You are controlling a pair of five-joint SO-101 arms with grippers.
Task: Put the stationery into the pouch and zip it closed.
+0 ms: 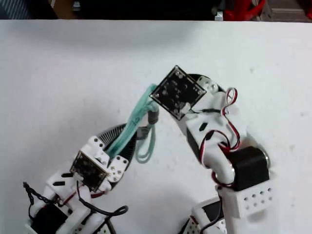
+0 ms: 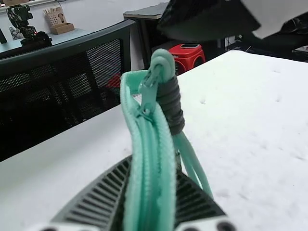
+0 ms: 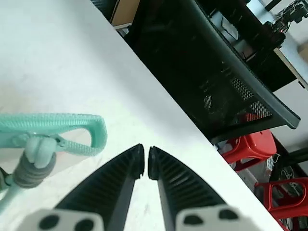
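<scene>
Left gripper clamped on the teal mesh zip pouch, which stands on edge and projects ahead of its jaws. Right gripper nearly together, empty, pouch end just beside its tips. Risk: a sideways nudge from those tips could twist the pouch loose (narrow hold, my judgement). Count: one pouch, one teal zip pull, one grey cord toggle, two grippers.

Between the fingers of the left gripper: pouch on edge, running out past the tips, zipper pull at its far end. Just beside the right gripper tips, apart: that same end.
</scene>
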